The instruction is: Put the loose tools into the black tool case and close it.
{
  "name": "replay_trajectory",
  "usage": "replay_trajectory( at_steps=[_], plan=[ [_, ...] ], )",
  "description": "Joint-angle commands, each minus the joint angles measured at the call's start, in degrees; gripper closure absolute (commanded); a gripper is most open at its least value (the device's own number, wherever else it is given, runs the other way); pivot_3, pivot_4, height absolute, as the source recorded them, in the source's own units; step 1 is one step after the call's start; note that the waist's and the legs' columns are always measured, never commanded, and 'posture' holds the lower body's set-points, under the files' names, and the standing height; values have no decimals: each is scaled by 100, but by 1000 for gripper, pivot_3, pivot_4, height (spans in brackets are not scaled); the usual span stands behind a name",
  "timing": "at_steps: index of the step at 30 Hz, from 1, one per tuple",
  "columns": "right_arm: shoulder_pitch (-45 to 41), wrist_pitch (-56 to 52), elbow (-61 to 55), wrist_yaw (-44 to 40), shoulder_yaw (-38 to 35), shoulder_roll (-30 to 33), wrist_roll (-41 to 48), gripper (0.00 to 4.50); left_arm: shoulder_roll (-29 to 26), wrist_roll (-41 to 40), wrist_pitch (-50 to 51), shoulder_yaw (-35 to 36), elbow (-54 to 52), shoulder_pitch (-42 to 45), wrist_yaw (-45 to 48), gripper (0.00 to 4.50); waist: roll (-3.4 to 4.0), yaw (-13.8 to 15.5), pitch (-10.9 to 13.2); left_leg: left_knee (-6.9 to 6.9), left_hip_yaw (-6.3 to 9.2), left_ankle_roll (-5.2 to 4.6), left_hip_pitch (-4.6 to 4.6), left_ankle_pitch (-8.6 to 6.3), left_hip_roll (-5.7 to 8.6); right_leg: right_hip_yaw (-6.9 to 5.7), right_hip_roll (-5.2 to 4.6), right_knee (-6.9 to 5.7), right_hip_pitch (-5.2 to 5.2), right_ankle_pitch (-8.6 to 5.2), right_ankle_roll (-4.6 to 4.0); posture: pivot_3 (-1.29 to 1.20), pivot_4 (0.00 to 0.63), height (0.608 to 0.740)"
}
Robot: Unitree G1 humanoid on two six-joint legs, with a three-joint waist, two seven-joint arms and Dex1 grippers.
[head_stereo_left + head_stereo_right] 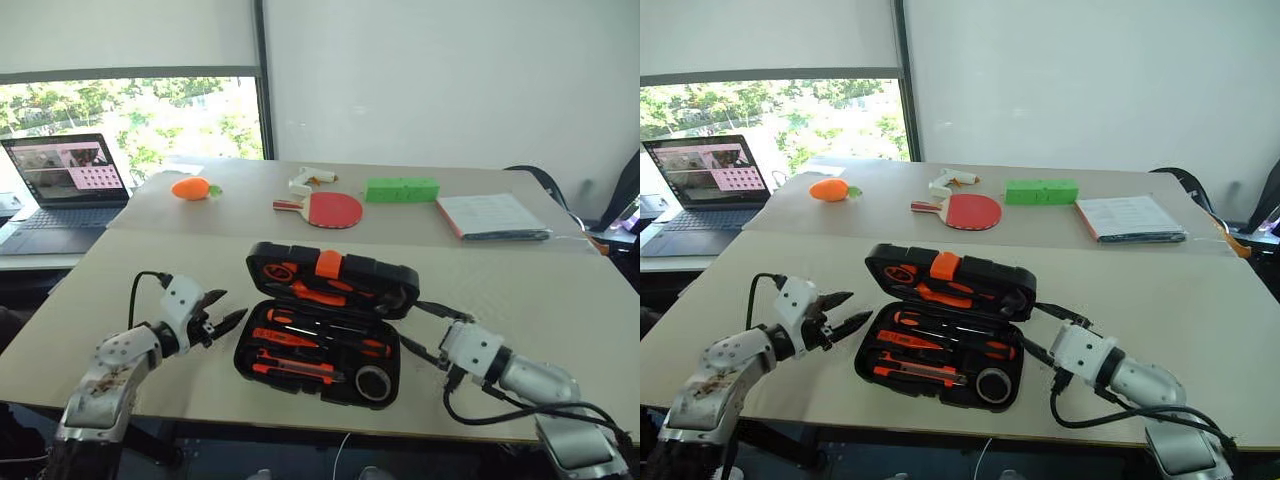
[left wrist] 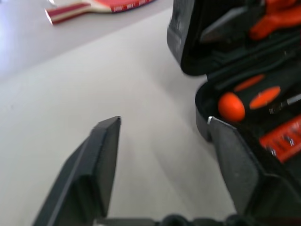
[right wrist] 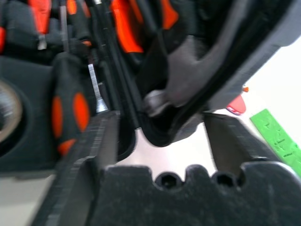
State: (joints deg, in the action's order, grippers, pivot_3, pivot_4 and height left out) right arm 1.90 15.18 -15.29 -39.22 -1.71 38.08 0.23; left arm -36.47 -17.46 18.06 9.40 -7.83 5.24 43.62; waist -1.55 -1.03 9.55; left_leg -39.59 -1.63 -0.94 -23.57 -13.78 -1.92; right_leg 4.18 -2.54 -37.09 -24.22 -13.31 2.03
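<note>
1. On the near table, at far left, the left gripper (image 1: 222, 312) hung just off the case's left edge, fingers spread wide and holding nothing, tips aimed at the case.
2. At centre sat the case (image 1: 322, 325), base flat on the table, lid (image 1: 332, 276) raised at the back and leaning partway forward, not shut. Orange latch (image 1: 329, 264) showed on the lid's upper rim.
3. Inside the base lay the tools: orange-and-black screwdrivers (image 1: 300, 338), a knife (image 1: 290, 369) along the front edge, a tape roll (image 1: 373, 383) in the front-right corner. No loose tool was seen on the table around the case.
4. At right, the right gripper (image 1: 422, 330) stood just beside the case's right edge near the hinge corner, fingers wide apart and empty. Its wrist view showed the lid's edge just ahead, between the fingers.
5. On the far table sat a carrot toy (image 1: 192, 188), a paddle (image 1: 325, 209) and a green block (image 1: 401, 189), well apart from the work.
6. Judgement: loading looked done; closing was the step in hand. Next move called for pressing the lid down from both sides until it met the base, then seating the latch. Risk: a proud tool handle could block the lid.
</note>
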Motion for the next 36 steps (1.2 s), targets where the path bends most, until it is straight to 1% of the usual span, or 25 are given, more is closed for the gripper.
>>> replay_trajectory(
  at_steps=[1, 4, 8, 12, 14, 16, 17, 18, 20, 21, 22, 25, 26, 27, 29, 30, 31, 32, 33, 34, 36],
  plan=[
    [257, 157, -399, -58, -314, 149, 210, 0, -236, -193, 61, 445, -279, -299, 89, 12, 0, 6, 0, 1, 0, 0, 3, 0, -1, 0, 0, 0, 1, -1, -2, 0, 150, 738],
    [352, -161, -545, -91, -348, 148, 409, 0, -235, -274, 198, 507, -272, -243, 11, 12, -2, 12, -1, 0, -3, 0, 14, 0, -2, 0, 1, -2, 9, -2, -4, 0, 150, 738],
    [486, -392, -728, -332, -484, 341, 691, 0, -301, -310, 280, 422, -155, -6, 104, 12, -4, 37, -2, -3, -7, 1, 21, 1, -2, 0, 0, -2, 17, -3, -4, 0, 150, 738],
    [1034, -825, -1237, -766, -583, 677, 1118, 0, -511, -318, 280, 434, -63, -42, 350, 12, -7, 30, -4, 2, -7, 1, 20, 0, -1, 0, 0, -1, 15, -6, -4, 0, 150, 738],
    [1692, -1309, -1747, -1218, -825, 1031, 1677, 0, -917, -436, 412, 489, 77, -143, 846, 12, -8, 30, -5, 19, -7, 0, 20, 0, -2, 0, 1, 1, 9, -11, -9, 0, 150, 738],
    [2328, -1673, -2193, -1699, -1144, 1367, 2187, 0, -1553, -519, 529, 516, 389, -226, 1638, 12, -9, 18, -5, 31, -7, 0, 22, 0, -1, 0, 1, -1, 5, -18, -14, 0, 150, 738],
    [2550, -1861, -2365, -1847, -1283, 1490, 2395, 0, -1882, -499, 558, 488, 663, -167, 1989, 12, -11, 7, -4, 38, -7, 0, 24, 0, -3, -1, 5, -1, 4, -21, -18, 0, 150, 738],
    [2686, -1997, -2481, -1930, -1385, 1574, 2541, 0, -2099, -485, 557, 454, 865, -108, 2213, 12, -18, -7, -7, 47, -6, 0, 30, 0, -4, -2, 7, -1, 5, -24, -22, 0, 150, 738],
    [2818, -2323, -2700, -1989, -1452, 1667, 2857, 0, -2586, -369, 365, 153, 1467, 313, 2911, 12, -21, -5, -5, 54, -10, 1, 46, 0, -11, -5, 8, 0, 11, -35, -28, 0, 150, 738],
    [2826, -2429, -2764, -1997, -1461, 1678, 2942, 0, -2692, -311, 259, 38, 1668, 490, 3110, 12, -22, 8, -5, 54, -11, 4, 48, 3, -11, -9, 7, -1, 12, -53, -3, 0, 150, 738],
    [2762, -2544, -2839, -1972, -1380, 1693, 2978, 0, -2713, -195, 248, -185, 1957, 963, 3242, 12, -24, 18, -5, 54, -11, 7, 50, 6, -11, -11, 7, -1, 13, -55, 0, 0, 150, 738],
    [2394, -2945, -2961, -1756, -1049, 1670, 2989, 783, -2296, 189, 220, -819, 2763, 2596, 3291, 0, -35, 132, -8, 49, -13, 13, 52, 16, -5, -13, 4, 0, 18, -60, -5, 0, 150, 738],
    [2322, -3037, -2979, -1731, -997, 1660, 2996, 1032, -2193, 255, 203, -925, 2933, 2881, 3322, 0, -40, 171, -11, 48, -13, 13, 49, 19, -4, -12, 3, 3, 21, -56, -1, 0, 150, 738],
    [2232, -3097, -2982, -1723, -819, 1649, 2912, 1435, -1927, 401, 84, -1160, 3121, 3348, 3378, 264, -45, 186, -13, 41, -13, 12, 43, 21, 0, -13, 4, 1, 24, -43, 21, 0, 150, 738],
    [2087, -3193, -2984, -1703, -518, 1628, 2757, 2109, -1544, 638, -119, -1538, 3414, 4001, 3572, 796, -54, 206, -18, 34, -12, 13, 25, 22, 3, -13, 4, 2, 18, -38, 15, 0, 150, 738],
    [1997, -3236, -2965, -1662, -336, 1598, 2654, 2452, -1342, 746, -267, -1717, 3559, 4291, 3712, 1164, -58, 200, -20, 33, -12, 13, 20, 21, 3, -12, 4, 3, 16, -27, -4, 0, 150, 738],
    [1925, -3267, -2950, -1623, -199, 1576, 2574, 2832, -1199, 817, -352, -1843, 3678, 4491, 3835, 1561, -60, 191, -21, 33, -11, 11, 10, 18, 5, -12, 4, 8, 9, -26, -5, 0, 150, 738],
    [1831, -3287, -2923, -1584, -27, 1548, 2461, 3123, -1016, 854, -368, -1976, 3764, 4713, 3981, 1864, -61, 177, -21, 33, -11, 9, 4, 15, 5, -11, 4, 11, 6, -26, -4, 0, 150, 738],
    [1744, -3321, -2902, -1547, 109, 1526, 2373, 3503, -885, 864, -340, -2080, 3810, 4878, 4143, 2336, -61, 159, -21, 33, -10, 6, -6, 11, 6, -11, 3, 13, -2, -27, -3, 0, 150, 738],
    [1650, -3355, -2875, -1510, 230, 1493, 2302, 3889, -790, 853, -332, -2167, 3786, 4984, 4331, 2779, -62, 129, -20, 33, -9, 4, -11, 10, 6, -11, 4, 13, -5, -27, -3, 0, 150, 738],
    [1450, -3446, -2818, -1428, 432, 1417, 2192, 4469, -672, 830, -250, -2333, 3645, 5109, 4680, 3528, -64, 45, -19, 33, -7, 1, -18, 8, 4, -9, 5, 14, -12, -27, -4, 0, 150, 738]
  ],
)
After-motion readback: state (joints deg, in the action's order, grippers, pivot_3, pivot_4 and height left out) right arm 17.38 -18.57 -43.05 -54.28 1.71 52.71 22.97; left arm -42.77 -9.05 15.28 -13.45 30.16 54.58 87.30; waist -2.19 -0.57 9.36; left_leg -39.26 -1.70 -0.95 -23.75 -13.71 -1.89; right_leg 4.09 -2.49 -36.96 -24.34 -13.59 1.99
